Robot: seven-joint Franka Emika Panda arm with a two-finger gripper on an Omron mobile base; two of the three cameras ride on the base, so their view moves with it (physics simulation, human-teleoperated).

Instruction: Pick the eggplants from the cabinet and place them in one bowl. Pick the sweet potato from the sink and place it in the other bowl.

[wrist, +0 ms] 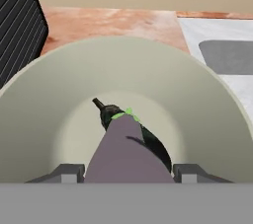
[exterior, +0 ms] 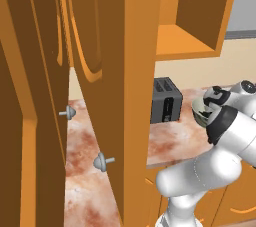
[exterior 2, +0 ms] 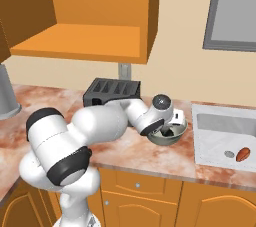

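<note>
Eggplant (wrist: 129, 141) between fingers (wrist: 68, 172), inside bowl (wrist: 44, 114)

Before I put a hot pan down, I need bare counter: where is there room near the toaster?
The counter in front of the toaster is bare. It is crowded between toaster and sink: the grey-green bowl sits there, with the gripper over it, holding an eggplant.

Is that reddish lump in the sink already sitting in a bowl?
No, the sweet potato lies on the floor of the sink beside the drain, not in any bowl.
</note>
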